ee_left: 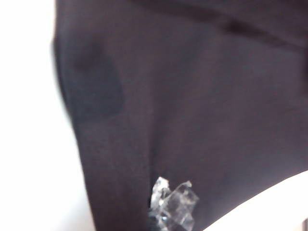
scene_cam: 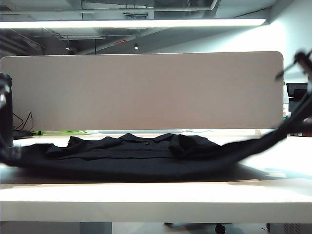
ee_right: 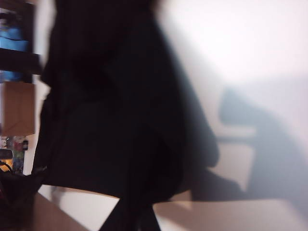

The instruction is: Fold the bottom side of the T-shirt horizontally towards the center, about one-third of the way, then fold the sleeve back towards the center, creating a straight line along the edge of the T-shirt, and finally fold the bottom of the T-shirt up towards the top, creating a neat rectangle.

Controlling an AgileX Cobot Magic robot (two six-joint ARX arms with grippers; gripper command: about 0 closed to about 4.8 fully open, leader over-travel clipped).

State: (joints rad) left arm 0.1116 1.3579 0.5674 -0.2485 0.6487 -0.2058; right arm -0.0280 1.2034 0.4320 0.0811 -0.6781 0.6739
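Note:
The black T-shirt (scene_cam: 141,156) lies spread across the white table (scene_cam: 156,195), its collar (scene_cam: 146,140) toward the far side. Its near edge (scene_cam: 253,145) is pulled taut and rises off the table toward both sides of the exterior view. My left gripper (ee_left: 171,211) is shut, its clear fingertips (ee_left: 180,202) pinching the black cloth (ee_left: 192,106). In the right wrist view my right gripper (ee_right: 137,222) is shut on the cloth too. Dark fabric (ee_right: 110,120) hangs from it above the table, and the fingers are mostly hidden.
A tall beige partition (scene_cam: 141,90) stands along the table's far side. A dark object with cables (scene_cam: 6,112) sits at the far left, and a blurred part of the right arm (scene_cam: 302,61) shows at the upper right. The table's front edge (scene_cam: 156,209) runs close to the shirt.

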